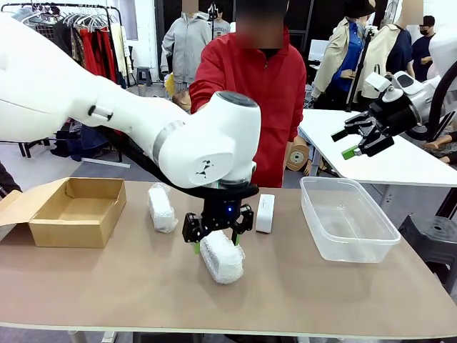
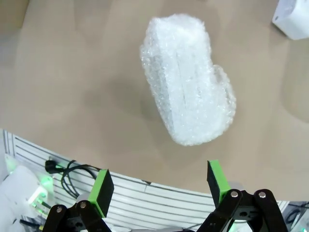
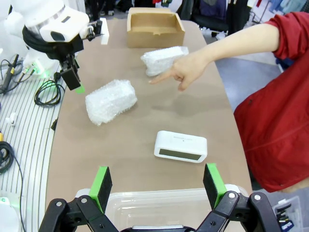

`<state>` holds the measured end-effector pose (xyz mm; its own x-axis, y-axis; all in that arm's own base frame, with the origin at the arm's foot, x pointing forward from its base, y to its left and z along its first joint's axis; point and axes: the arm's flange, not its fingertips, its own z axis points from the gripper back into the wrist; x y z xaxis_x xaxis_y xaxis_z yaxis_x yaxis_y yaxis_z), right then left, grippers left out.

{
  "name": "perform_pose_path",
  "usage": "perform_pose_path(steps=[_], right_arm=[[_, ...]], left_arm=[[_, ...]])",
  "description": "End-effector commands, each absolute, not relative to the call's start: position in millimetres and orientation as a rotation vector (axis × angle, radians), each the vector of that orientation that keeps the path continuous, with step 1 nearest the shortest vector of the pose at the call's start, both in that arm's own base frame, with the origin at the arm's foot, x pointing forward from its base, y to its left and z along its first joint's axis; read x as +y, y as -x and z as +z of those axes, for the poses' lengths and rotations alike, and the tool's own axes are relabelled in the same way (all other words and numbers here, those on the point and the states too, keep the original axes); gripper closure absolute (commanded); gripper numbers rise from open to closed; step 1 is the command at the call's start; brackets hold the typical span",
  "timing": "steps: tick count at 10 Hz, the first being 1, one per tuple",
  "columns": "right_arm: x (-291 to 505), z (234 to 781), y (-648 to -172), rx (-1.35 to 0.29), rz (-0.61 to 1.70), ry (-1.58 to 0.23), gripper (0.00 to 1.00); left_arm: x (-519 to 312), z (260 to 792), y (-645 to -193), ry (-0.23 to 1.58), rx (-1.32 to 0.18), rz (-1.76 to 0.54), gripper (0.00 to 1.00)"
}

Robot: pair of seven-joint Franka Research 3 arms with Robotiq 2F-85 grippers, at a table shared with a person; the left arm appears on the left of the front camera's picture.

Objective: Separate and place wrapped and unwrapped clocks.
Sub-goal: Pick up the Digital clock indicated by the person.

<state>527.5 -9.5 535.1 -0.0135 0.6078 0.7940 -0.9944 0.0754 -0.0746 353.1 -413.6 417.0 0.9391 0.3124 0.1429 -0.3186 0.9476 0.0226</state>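
One wrapped clock (image 1: pixel 222 259) (image 2: pixel 188 77) (image 3: pixel 111 100) lies near the table's middle, a white bundle in bubble wrap. My left gripper (image 1: pixel 216 239) (image 2: pixel 159 186) hangs open well above the table, toward the clock's near end, not touching it. A second wrapped clock (image 1: pixel 162 207) (image 3: pixel 164 59) rests farther left. The unwrapped clock (image 1: pixel 265 213) (image 3: pixel 180 145) (image 2: pixel 294 19), a smooth white block, lies right of centre. My right gripper (image 1: pixel 357 139) (image 3: pixel 157 186) is open and empty, raised above the table's right end.
An open cardboard box (image 1: pixel 71 211) (image 3: pixel 154 21) sits at the table's left end. At the right end is a clear plastic bin (image 1: pixel 345 218) (image 3: pixel 159 208). A person in red stands at the far side, and their hand (image 3: pixel 181 72) points down beside the second wrapped clock.
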Motion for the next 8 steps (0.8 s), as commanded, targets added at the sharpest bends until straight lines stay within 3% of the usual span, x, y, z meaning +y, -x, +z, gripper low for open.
perform_pose_path(steps=[1, 8], right_arm=[[-9.6, 535.8, -527.3, -0.794, 1.413, -0.631, 0.0], [-9.6, 535.8, -527.3, -0.794, 1.413, -0.631, 0.0]], left_arm=[[-422.2, 409.2, -356.3, -0.03, -0.178, 0.384, 0.0], [-415.7, 415.1, -372.5, 0.001, -0.119, 0.412, 0.0]])
